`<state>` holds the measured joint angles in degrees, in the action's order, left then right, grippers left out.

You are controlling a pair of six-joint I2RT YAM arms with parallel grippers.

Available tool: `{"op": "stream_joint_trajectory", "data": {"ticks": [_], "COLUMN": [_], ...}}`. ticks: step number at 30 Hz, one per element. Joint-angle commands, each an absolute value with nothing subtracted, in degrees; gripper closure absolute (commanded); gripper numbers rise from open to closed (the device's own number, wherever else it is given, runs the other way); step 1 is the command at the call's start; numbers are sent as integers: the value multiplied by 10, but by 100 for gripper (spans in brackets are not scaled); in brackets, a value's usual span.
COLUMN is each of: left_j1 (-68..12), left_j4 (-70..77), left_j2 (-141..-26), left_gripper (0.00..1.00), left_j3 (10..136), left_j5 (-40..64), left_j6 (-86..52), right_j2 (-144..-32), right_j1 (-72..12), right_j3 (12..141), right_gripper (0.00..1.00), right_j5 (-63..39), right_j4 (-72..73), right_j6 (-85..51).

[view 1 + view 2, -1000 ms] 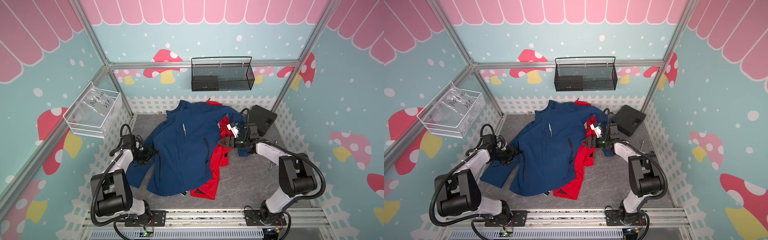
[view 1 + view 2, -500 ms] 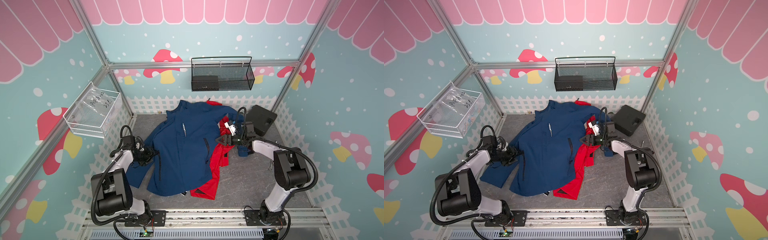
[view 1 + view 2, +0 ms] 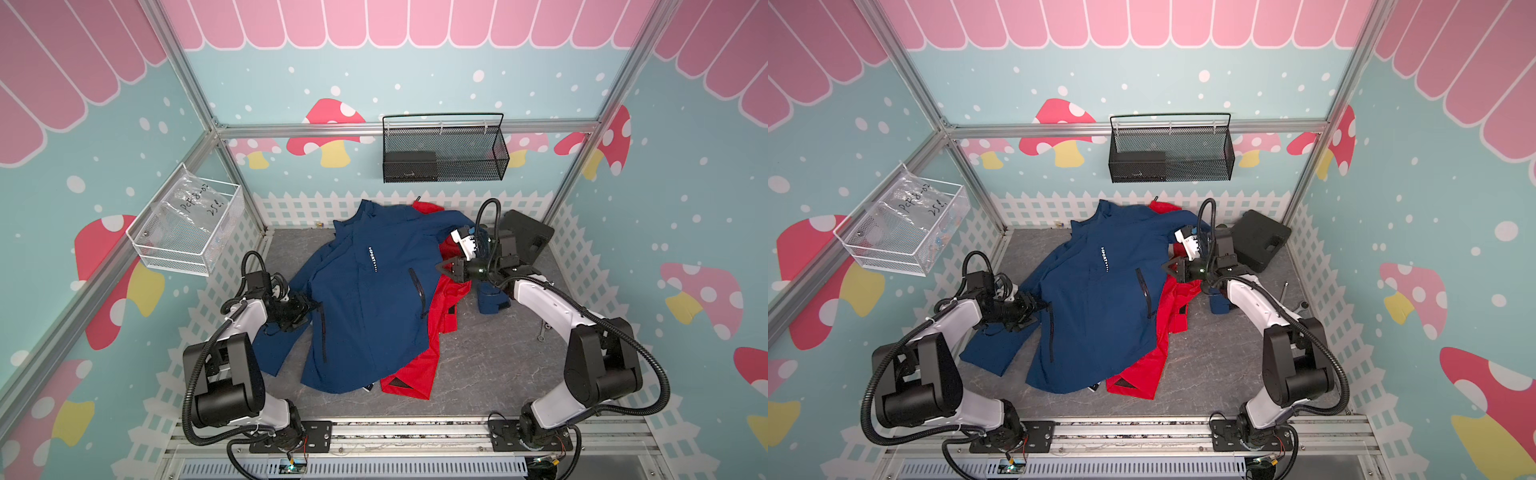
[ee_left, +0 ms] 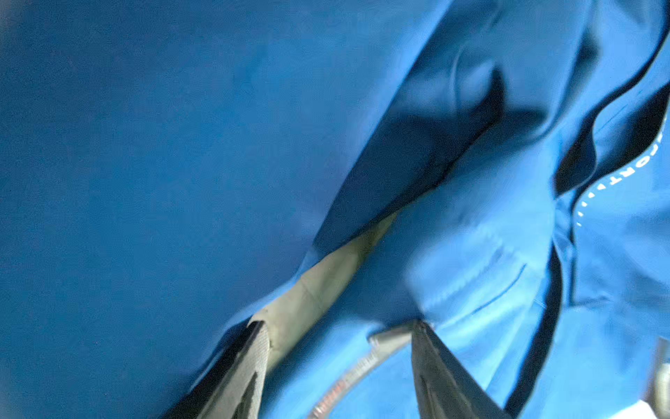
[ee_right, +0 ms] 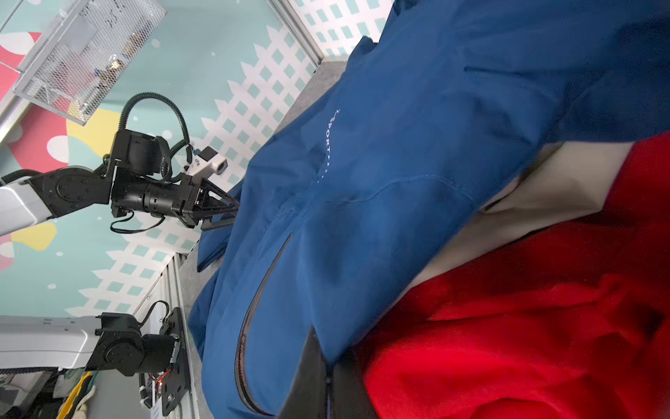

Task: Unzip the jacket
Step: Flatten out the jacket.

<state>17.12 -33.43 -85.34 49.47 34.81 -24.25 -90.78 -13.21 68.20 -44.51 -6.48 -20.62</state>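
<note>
Right, in both top views the navy jacket [image 3: 365,307] [image 3: 1096,307] sprawls across the middle of the counter [image 3: 498,357], over a red garment [image 3: 440,324]. My left tool [image 3: 307,309] sits at its 9 o'clock edge, my right tool [image 3: 441,266] at 2 o'clock. Left wrist: jaws spread over blue cloth. Right wrist: jaws pressed together at the jacket's edge; whether they pinch it, I cannot tell.
</note>
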Motion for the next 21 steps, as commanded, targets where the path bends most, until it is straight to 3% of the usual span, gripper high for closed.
{"op": "stream_joint_trajectory", "data": {"ticks": [1,3,4,5,7,10,16,21], "left_j1": [169,168,167,167,166,165,162,159], "left_j4": [-325,-325,-325,-325,-325,-323,-291,-287], "left_j2": [-848,-847,-846,-846,-846,-852,-864,-882], "left_gripper": [35,35,35,35,35,35,35,35], "left_j3": [489,487,486,486,487,491,493,523], "left_j5": [352,351,351,351,352,358,396,409], "left_j6": [-243,-243,-243,-242,-242,-244,-265,-274], "right_j2": [-911,-909,-903,-896,-861,-814,-781,-783], "right_j1": [-134,-135,-135,-135,-132,-114,-118,-171], "right_j3": [714,716,715,709,676,604,468,431], "right_gripper": [100,67,41,27,17,19,44,46], "right_j5": [-391,-373,-365,-352,-328,-336,-424,-441], "right_j4": [-125,-128,-132,-139,-149,-170,-198,-213], "right_j6": [-188,-186,-182,-179,-175,-178,-176,-185]}}
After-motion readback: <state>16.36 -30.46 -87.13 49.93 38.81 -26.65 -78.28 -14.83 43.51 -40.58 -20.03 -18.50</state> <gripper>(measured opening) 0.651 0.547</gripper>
